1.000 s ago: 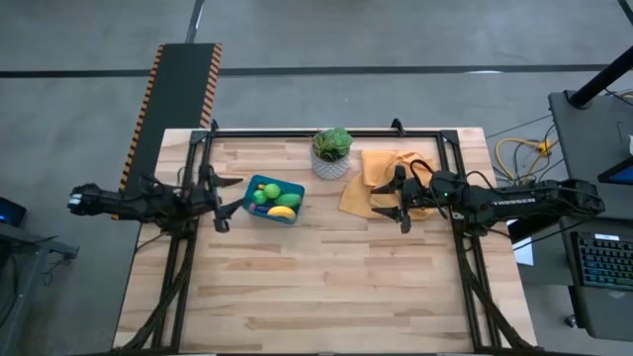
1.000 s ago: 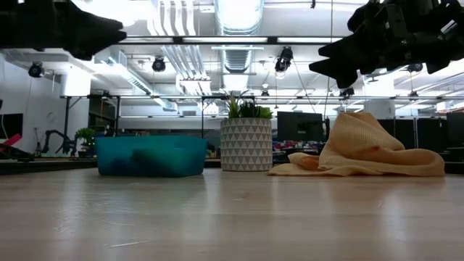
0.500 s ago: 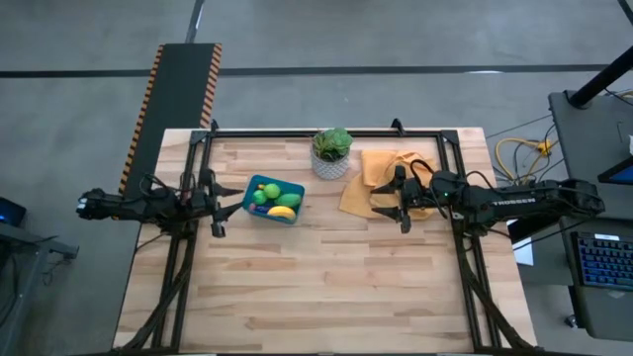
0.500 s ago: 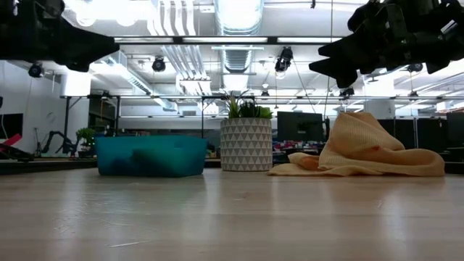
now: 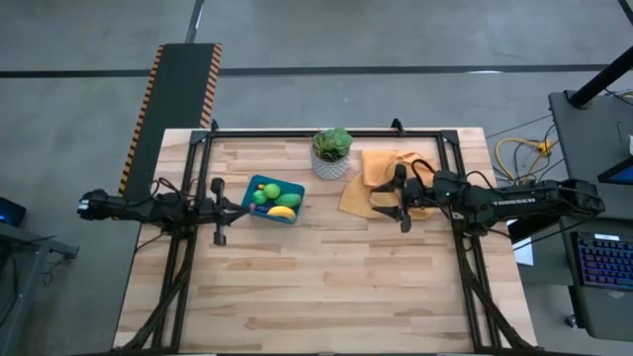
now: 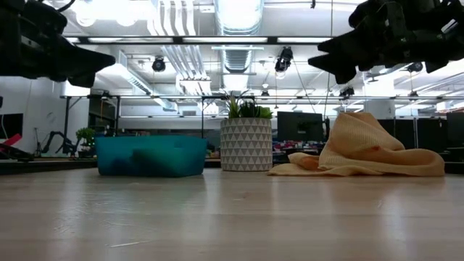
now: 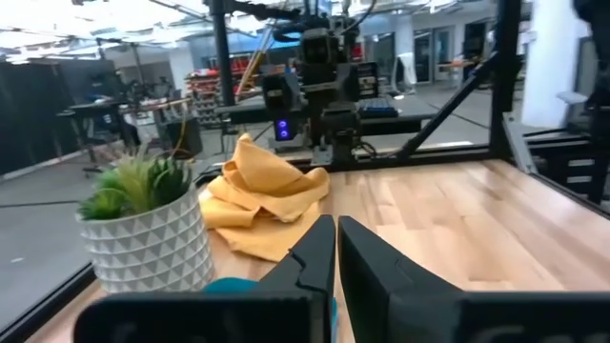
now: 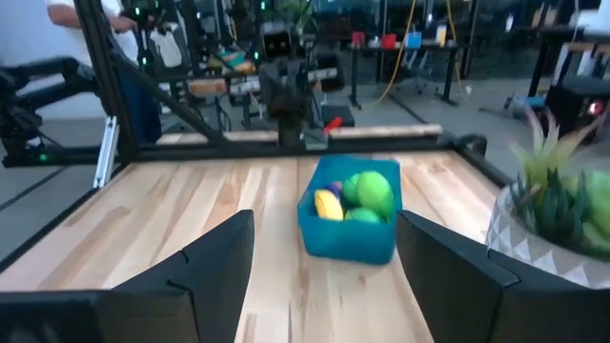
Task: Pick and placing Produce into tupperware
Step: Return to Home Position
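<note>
The left tool (image 5: 233,210) hangs above the left side of the bench (image 5: 326,287), just left of the blue tub (image 5: 259,184); its two fingers (image 7: 319,252) stand narrow, with only a slit between them, and hold nothing; it points right, toward the tub

The right tool (image 5: 400,201) hangs above the right side of the bench, over the yellow cloth (image 5: 371,170), its fingers (image 8: 219,255) spread wide and empty; it points left, toward the tub

The tub sits on the bench left of centre and toward the far edge, between the two tools and apart from both; inside it lie green round pieces (image 5: 269,190) and a yellow banana (image 5: 283,211) at its near right corner; a potted plant (image 5: 331,153) stands just right of the tub and a little farther back, with the crumpled cloth on its right
</note>
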Robot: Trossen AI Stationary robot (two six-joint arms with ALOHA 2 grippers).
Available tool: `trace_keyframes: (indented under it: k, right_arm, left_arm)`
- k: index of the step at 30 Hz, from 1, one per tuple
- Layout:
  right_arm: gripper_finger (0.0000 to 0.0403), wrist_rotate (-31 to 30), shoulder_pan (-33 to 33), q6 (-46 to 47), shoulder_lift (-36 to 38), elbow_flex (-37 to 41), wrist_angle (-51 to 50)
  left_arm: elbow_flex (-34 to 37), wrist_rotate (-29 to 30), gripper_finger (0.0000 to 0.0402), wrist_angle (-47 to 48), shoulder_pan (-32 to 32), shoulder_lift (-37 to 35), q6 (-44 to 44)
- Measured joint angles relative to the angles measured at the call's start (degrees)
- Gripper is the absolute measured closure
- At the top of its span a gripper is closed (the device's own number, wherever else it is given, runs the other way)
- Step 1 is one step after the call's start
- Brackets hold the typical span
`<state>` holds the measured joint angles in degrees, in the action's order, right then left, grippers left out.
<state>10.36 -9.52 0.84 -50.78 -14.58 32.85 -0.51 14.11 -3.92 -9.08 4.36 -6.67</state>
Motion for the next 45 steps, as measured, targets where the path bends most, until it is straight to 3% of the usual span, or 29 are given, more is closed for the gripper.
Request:
trace_keyframes:
  k: [7,12,16,23,28,40,45]
  right_arm:
    - [0.0156,-1.48,0.3,-2.87,0.02,0.44,6.52]
    - [0.0156,-4.34,0.22,-3.88,2.89,5.37,11.14]
    - [0.0156,-7.84,0.22,-3.89,11.17,8.83,10.98]
    - [0.0156,-6.08,0.24,-1.74,28.99,11.66,-2.97]
    - [0.0156,-2.9,0.26,2.0,35.88,13.0,-8.36]
    - [0.0156,0.42,0.39,4.8,31.33,13.17,-16.05]
    - [0.0158,2.08,0.66,4.94,27.68,14.07,-13.12]
  left_arm:
    - [0.04,-0.57,0.0401,0.98,0.07,-1.69,-0.57]
    - [0.07,-0.48,0.0401,1.03,0.07,-2.43,-0.1]
    - [0.09,-0.32,0.0401,1.08,0.07,-2.34,-0.15]
    - [0.13,-0.12,0.0402,1.14,0.07,-1.78,-0.11]
    - [0.15,-0.11,0.0402,1.18,0.07,-2.19,-0.02]
    - [0.2,-1.28,0.0402,1.43,0.07,-0.16,1.68]
    - [0.22,-1.82,0.0401,1.49,0.07,1.4,1.87]
